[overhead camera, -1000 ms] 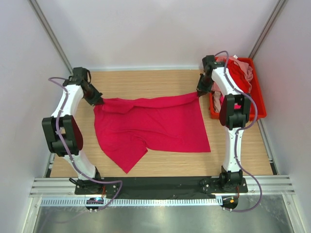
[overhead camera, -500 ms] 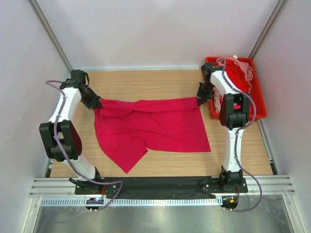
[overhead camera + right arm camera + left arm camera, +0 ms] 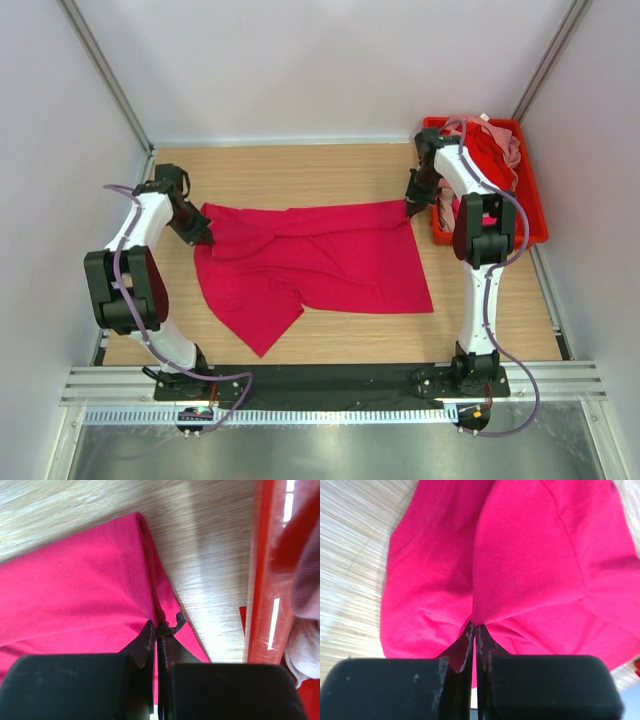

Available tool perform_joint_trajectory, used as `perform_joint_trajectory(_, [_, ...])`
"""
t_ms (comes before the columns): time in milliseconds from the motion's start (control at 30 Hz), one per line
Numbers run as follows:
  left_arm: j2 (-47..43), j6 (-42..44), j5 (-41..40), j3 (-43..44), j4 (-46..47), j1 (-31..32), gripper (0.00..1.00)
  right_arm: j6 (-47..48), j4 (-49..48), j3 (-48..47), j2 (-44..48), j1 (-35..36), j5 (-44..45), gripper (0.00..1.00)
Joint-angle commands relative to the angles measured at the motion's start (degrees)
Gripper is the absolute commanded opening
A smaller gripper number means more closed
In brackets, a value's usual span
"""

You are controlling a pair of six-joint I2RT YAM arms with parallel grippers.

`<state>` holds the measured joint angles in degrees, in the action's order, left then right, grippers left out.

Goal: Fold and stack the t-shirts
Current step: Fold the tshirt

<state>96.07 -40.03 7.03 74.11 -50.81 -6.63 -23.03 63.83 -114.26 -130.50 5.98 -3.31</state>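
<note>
Left tool (image 3: pixel 205 238) and right tool (image 3: pixel 410 208) clenched on far corners of crimson t-shirt (image 3: pixel 320 265), arms seemingly low

Top view: bright, even, diffuse overhead light, with soft short shadows on the wooden table (image 3: pixel 330 170) and a dull sheen on the metal plate (image 3: pixel 320 450) along the bottom. Left wrist view: crimson t-shirt (image 3: pixel 530 555) sharp, table washed pale at left. Right wrist view: white glare streaks on the red bin (image 3: pixel 261 555) at right, its contents blurred.

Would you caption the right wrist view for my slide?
Right hand pinching a corner of the shirt beside the red bin.
</note>
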Motion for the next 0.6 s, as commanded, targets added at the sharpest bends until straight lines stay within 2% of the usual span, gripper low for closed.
perform_joint_trajectory(0, [0.4, 0.9, -2.2, -0.5, 3.1, -0.4, 0.0, 1.1, 0.1, -1.1, 1.6, -0.2, -2.0, 0.01])
perform_joint_trajectory(567, [1.5, 1.5, -2.4, -1.8, 3.5, -0.5, 0.08, 2.2, 1.1, -0.7, 0.7, -0.1, 1.2, 0.02])
